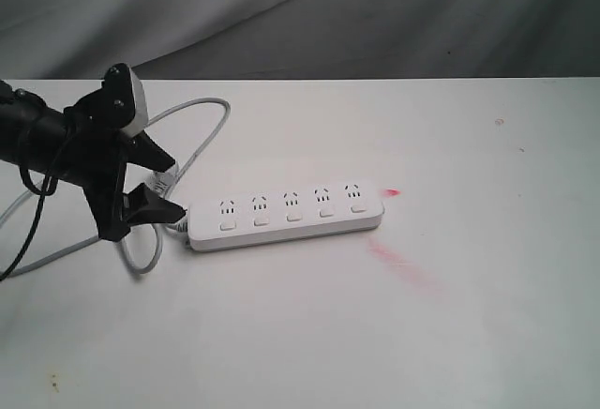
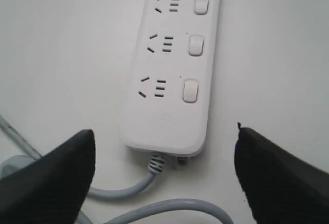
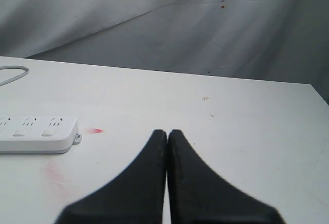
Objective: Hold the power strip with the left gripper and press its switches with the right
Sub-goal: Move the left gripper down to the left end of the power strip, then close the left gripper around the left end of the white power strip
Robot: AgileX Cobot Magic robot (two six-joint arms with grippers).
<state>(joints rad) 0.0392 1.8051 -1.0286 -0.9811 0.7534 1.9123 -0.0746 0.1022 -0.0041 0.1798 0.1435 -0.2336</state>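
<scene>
Starting with your left gripper (image 1: 177, 189): its jaws stand wide apart at the left end of the power strip (image 1: 286, 217), where the grey cord (image 1: 201, 109) comes out. In the left wrist view its two black fingers (image 2: 51, 180) flank that cord end, with bare table between each of them and the white casing, so you have hold of nothing. Your right gripper (image 3: 167, 134) has its jaws pressed together tip to tip. It is empty and sits over the white table (image 1: 469, 334), well apart from the strip's right end.

You have one power strip. It lies flat, left of the table's middle, running left to right with its right end a little farther away. It carries five sockets (image 1: 292, 200) in a row and five switches (image 1: 293, 216), one on the near side of each socket. One cord loops away to the left, past your left arm. One small red mark (image 1: 392, 192) sits just right of the strip, and one fainter pink smear (image 1: 403, 268) lies nearer.
</scene>
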